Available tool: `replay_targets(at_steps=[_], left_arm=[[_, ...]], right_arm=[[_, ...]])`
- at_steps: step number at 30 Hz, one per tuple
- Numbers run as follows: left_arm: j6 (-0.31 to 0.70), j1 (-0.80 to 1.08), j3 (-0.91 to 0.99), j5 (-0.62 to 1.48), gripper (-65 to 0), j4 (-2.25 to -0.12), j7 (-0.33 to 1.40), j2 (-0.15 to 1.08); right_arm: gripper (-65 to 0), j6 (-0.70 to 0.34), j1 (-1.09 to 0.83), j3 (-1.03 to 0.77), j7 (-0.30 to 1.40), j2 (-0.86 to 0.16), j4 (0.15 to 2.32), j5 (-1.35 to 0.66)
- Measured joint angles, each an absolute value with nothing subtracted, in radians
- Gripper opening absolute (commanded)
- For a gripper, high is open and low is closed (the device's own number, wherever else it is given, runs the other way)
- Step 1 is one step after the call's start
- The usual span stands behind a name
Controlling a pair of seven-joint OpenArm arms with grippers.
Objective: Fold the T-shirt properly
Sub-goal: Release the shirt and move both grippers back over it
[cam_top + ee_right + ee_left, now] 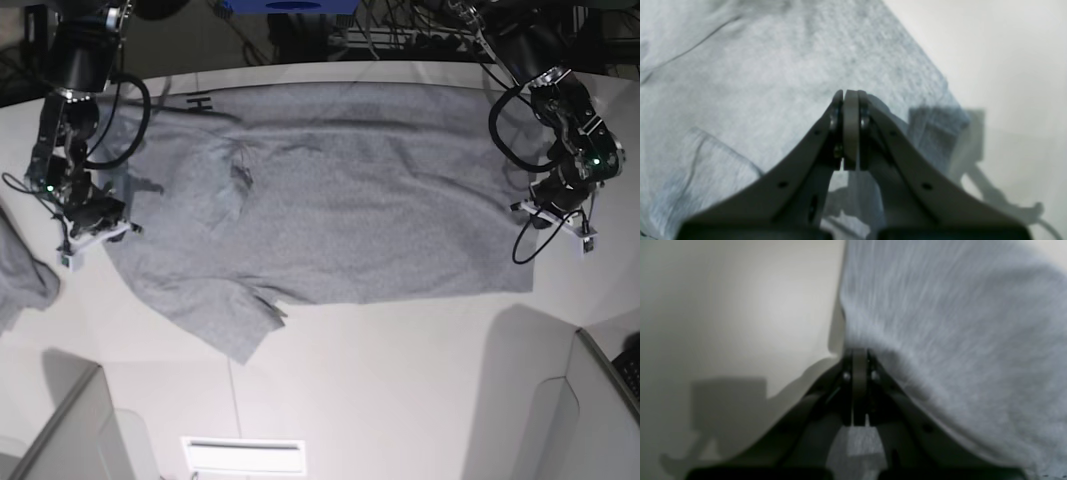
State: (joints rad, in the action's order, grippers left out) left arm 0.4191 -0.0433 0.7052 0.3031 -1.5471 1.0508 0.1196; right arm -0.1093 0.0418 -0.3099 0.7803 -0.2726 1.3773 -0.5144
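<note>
Both grippers, left gripper (859, 353) and right gripper (850, 96), look shut above T-shirt (350, 200) edges, I think; uneven lifting could bunch it.

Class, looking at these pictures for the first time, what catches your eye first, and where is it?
A large heather-grey cotton T-shirt spread flat across the white table dominates the base view. Two black robot arms flank it, the right gripper and left gripper both shut above its opposite edges.

A white table (400, 380) sits under bright light, dark cables (400, 30) behind.
</note>
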Motion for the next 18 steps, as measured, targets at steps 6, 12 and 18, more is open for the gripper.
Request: replay_targets(at_steps=[6,12,18], left_arm=[[0.419,0.092,0.744,0.310,-65.0,-1.909,1.239,0.109],[0.419,0.297,0.746,0.308,-65.0,-1.942,1.264,0.054],[0.420,0.366,0.744,0.307,-65.0,-1.919,1.179,0.053]], right_arm=[[-65.0,-0.114,0.041,-0.309,0.768,-0.275,1.495,-0.526],[-65.0,-0.113,0.067,-0.307,0.782,-0.276,1.452,-0.522],[-65.0,-0.112,0.121,-0.307,0.771,-0.277,1.386,-0.519]])
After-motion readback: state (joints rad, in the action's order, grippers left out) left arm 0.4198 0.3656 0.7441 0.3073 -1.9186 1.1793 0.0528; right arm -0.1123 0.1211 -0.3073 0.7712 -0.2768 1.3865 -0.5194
